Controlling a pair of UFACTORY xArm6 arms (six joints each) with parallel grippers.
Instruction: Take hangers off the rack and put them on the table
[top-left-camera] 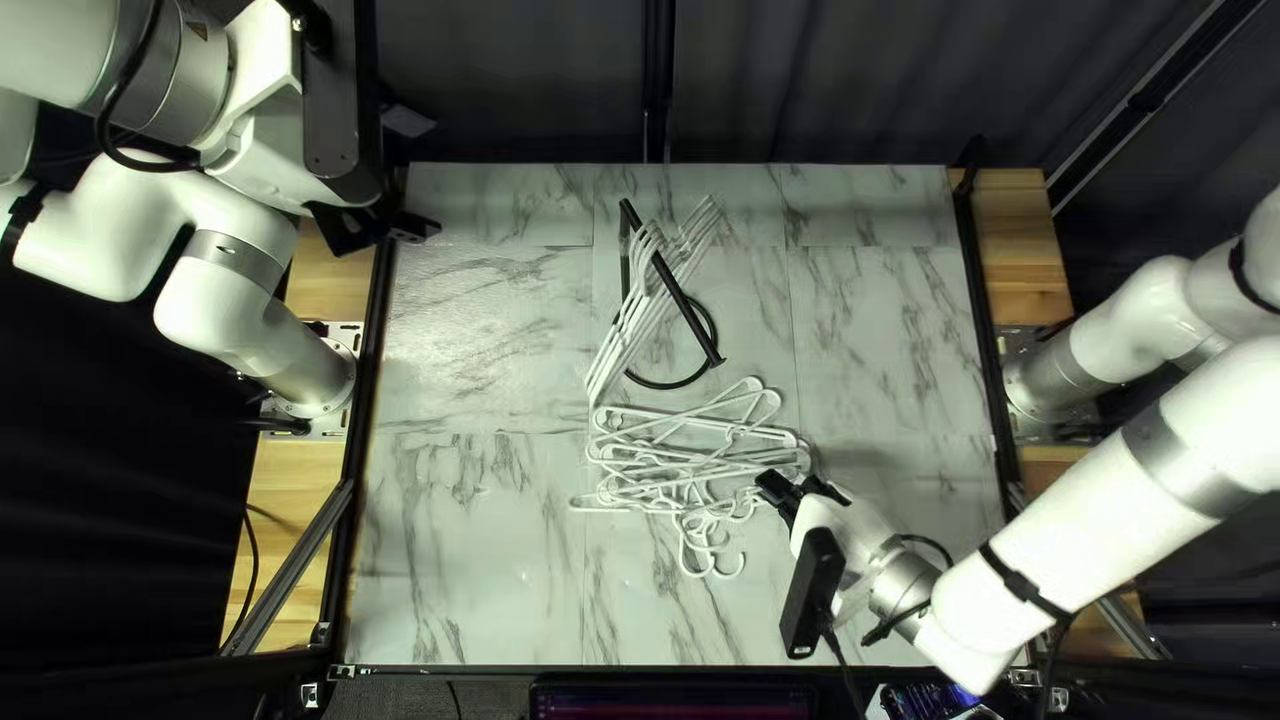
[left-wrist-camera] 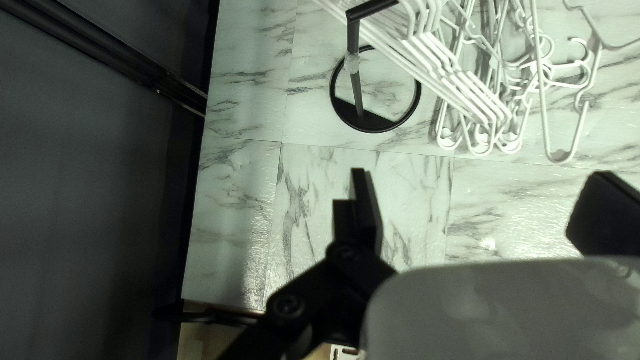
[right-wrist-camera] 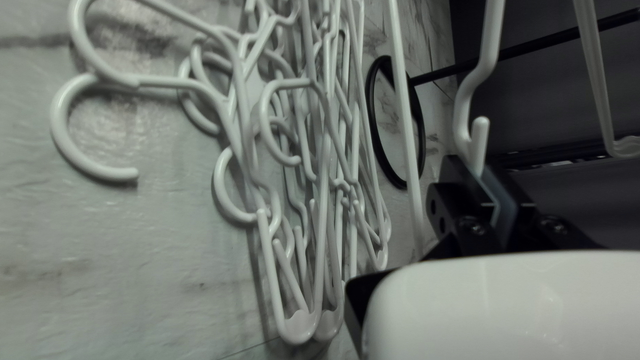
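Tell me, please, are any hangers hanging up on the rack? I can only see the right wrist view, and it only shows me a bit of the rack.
Observer: Yes! The top left view shows a row of white hangers hanging on the bar of the black rack.

Operator: Ooh, okay! And the other gripper, the left one, is it holding a hanger too?

Observer: No. In the left wrist view, the left gripper is open, its fingers wide apart with nothing held.
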